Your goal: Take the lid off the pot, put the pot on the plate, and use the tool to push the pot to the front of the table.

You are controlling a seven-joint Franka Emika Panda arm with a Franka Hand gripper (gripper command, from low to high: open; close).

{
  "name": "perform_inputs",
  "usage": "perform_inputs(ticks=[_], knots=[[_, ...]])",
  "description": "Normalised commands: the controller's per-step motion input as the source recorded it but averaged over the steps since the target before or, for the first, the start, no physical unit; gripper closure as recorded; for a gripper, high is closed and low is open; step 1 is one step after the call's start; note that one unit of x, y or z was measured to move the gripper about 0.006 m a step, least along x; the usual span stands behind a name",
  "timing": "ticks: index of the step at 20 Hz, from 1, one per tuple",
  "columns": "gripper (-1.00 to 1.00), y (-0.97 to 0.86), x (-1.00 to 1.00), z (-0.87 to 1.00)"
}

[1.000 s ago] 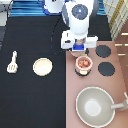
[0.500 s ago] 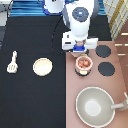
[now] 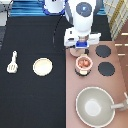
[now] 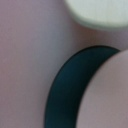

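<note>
The small pinkish pot (image 3: 84, 64) stands on a black burner (image 3: 78, 71) of the stove, and its top looks reddish-brown. I cannot tell the lid apart from the pot in the exterior view. In the wrist view a pale pink round surface (image 4: 110, 95) lies over a black burner ring (image 4: 65, 90). My gripper (image 3: 82, 50) hangs just toward the exterior view's top of the pot, close above it. On the black table (image 3: 30, 100) the cream plate (image 3: 42, 66) lies left of the pot. The white spatula (image 3: 12, 61) rests further left.
A large grey-green pan (image 3: 95, 105) with a handle at its right sits on the stove (image 3: 117, 90) near the exterior view's bottom. Two bare burners (image 3: 103, 51) (image 3: 106, 69) lie right of the pot.
</note>
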Motion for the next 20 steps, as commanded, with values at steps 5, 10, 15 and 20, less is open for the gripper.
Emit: perform_inputs(ticks=[5, 10, 15, 20], knots=[[-1.0, -0.03, 0.66, 0.92], [-1.0, -0.04, 0.81, 0.82], [-1.0, -0.07, 0.87, 0.72], [-1.0, -0.26, 0.83, 0.28]])
